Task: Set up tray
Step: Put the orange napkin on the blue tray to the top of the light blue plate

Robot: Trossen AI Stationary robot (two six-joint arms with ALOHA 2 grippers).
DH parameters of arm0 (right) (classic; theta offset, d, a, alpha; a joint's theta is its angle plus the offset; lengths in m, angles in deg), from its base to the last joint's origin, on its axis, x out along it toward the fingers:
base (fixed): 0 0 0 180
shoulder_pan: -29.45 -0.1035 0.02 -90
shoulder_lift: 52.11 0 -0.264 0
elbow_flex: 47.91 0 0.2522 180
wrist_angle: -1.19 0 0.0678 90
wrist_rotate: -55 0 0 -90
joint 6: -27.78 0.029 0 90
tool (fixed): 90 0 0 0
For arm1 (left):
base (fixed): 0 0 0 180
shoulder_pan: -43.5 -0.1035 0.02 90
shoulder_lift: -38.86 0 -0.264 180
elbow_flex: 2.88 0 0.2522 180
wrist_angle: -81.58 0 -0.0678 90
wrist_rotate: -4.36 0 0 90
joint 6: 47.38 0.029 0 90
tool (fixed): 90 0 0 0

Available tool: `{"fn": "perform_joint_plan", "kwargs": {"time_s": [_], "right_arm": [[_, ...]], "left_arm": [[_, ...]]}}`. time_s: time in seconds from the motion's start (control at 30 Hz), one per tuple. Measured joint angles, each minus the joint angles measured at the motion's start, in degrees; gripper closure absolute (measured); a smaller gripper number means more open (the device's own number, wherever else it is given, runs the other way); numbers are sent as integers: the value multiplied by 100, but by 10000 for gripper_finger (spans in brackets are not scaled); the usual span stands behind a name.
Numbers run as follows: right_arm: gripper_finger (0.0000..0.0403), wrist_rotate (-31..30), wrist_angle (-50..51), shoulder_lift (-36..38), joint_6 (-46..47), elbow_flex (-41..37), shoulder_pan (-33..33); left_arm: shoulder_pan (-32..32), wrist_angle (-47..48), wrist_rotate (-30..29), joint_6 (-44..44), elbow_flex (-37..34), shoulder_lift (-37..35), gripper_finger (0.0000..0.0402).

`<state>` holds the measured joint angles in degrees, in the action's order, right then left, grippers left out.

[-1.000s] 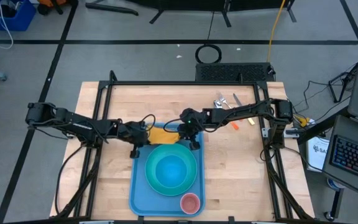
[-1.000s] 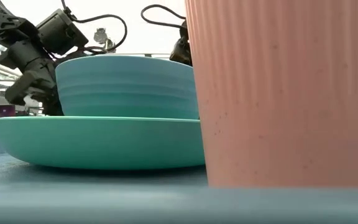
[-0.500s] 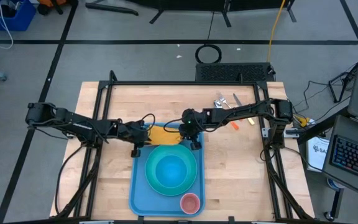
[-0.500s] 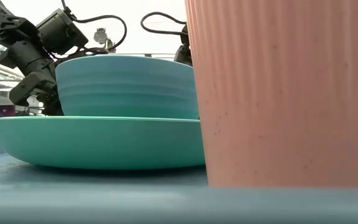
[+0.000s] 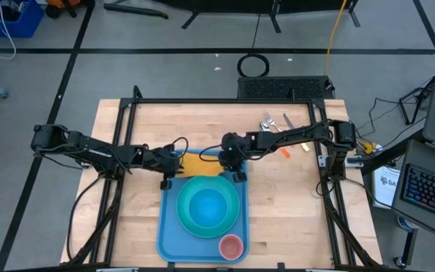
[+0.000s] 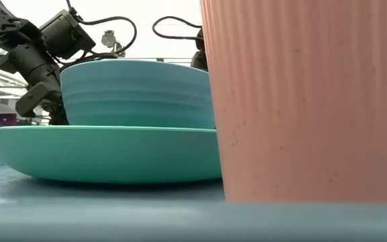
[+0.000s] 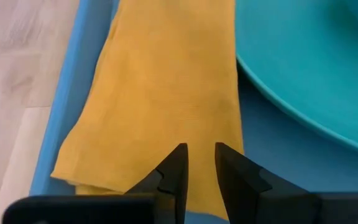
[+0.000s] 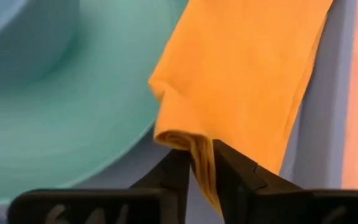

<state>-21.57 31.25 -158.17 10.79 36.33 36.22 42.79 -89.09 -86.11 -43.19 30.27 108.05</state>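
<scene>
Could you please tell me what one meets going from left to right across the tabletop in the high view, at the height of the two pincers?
Left pincer → orange napkin → right pincer → small orange item on the bare wood.

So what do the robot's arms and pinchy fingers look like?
Two thin, dark arms made of jointed segments, with black cables looping along them. The left gripper and the right gripper each end in two black, wedge-shaped fingers that narrow toward the tips. No markings can be made out on them.
</scene>
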Motion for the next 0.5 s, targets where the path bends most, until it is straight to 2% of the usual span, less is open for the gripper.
{"fn": "perform_joint_plan", "kwargs": {"time_s": [0.13, 0.27, 0.4, 0.5], "right_arm": [[304, -17, 302, 6, -4, 0, 0], [280, -223, 658, 97, 88, 0, -2], [272, -726, 950, 290, 303, -2, -9], [275, -784, 945, 463, 463, -4, -9]], "left_arm": [[0, -2, -39, 2, 0, 0, 316], [-2, -5, -440, -32, 0, 0, 316], [-26, -38, -677, -22, -2, 0, 316], [-83, -145, -695, 0, -2, 0, 316]]}}
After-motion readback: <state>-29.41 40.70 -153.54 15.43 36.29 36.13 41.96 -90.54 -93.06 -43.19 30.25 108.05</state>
